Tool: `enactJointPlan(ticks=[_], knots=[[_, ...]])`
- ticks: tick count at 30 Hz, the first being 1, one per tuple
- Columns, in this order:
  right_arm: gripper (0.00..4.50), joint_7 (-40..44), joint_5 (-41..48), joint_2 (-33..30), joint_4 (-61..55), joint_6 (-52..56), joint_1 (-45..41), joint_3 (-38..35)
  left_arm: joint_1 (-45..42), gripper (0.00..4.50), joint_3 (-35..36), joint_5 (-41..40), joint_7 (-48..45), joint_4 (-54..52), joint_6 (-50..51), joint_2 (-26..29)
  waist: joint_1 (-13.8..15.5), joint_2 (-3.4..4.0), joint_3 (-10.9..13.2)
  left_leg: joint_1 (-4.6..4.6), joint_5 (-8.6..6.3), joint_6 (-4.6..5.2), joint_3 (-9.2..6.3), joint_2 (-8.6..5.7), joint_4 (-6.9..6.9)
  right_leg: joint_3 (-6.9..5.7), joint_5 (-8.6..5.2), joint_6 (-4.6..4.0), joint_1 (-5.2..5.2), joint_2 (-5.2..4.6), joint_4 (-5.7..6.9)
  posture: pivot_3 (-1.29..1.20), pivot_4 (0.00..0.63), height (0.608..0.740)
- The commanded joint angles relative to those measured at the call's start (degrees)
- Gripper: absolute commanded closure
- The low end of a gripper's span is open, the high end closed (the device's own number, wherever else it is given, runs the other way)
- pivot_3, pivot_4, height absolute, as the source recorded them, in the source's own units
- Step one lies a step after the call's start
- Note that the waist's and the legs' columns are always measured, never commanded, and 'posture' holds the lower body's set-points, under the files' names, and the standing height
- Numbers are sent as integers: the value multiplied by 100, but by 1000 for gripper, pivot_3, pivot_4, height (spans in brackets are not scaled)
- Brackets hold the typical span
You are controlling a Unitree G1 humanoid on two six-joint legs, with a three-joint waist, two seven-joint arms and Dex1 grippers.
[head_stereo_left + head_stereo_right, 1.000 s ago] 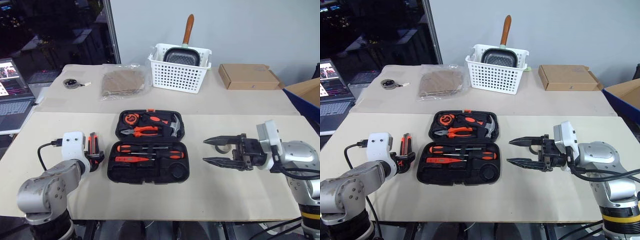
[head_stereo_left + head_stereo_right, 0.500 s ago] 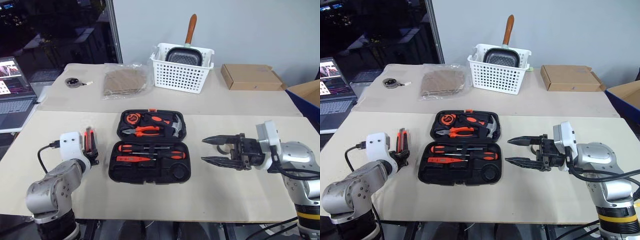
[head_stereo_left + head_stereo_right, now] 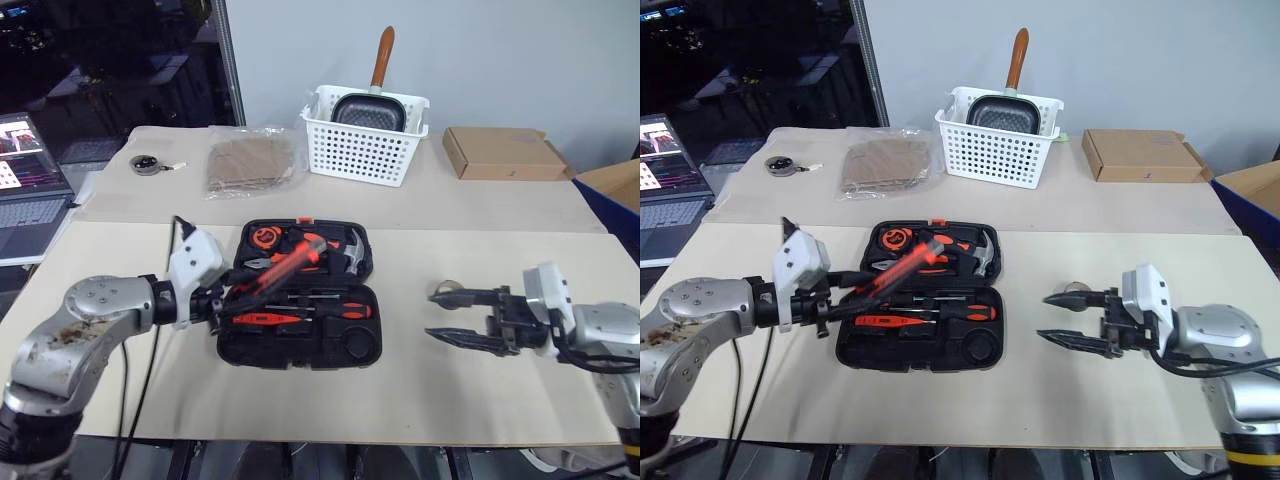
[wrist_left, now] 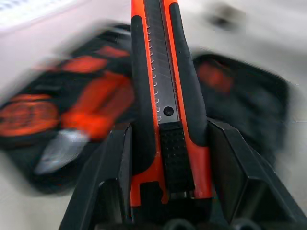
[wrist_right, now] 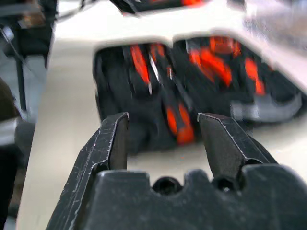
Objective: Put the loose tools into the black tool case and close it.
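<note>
Beige table (image 3: 420, 390) bears the open black tool case (image 3: 296, 348) — screwdrivers (image 3: 305, 298) slotted inside. Left gripper (image 3: 845, 292) pinches the utility knife (image 4: 165, 91) above the case; right gripper (image 3: 450, 315), jaws spread, flanks nothing — tape roll (image 3: 446, 290) just behind.

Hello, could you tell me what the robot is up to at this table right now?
It is packing tools into the open black tool case. The left end effector is shut on the orange-and-black utility knife, holding it out over the case, which already holds screwdrivers, pliers and a hammer. The right end effector hangs open and empty beside the case, with the small tape roll on the table just behind it. The lid is not yet closed.
</note>
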Motion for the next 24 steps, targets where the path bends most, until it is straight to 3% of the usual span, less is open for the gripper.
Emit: enactJointPlan(ticks=[1, 8, 24], knots=[[1810, 105, -77, -306, -31, -92, 159, -358, -250, 2719, -491, 624, -957, 744, -1333, 329, -19, 0, 1, 0, 0, 0, 0, 1, 0, 1, 0, 0, 0, 4, -3, 0, 150, 740], [1810, 305, 136, -723, -1, 65, 310, -755, -720, 2719, -1040, 947, -1710, 1582, -1992, 283, 3, 2, 3, -7, -1, 5, 5, -2, 1, 6, -6, 14, 0, 0, -7, 0, 150, 740], [1810, 428, 85, -733, 191, 12, 92, -758, -973, 2719, -2095, 1922, -1900, 1590, -2575, -244, 4, 3, 3, -12, -9, 20, 2, -5, 17, 9, -8, 24, 1, 1, 2, 0, 150, 740]])
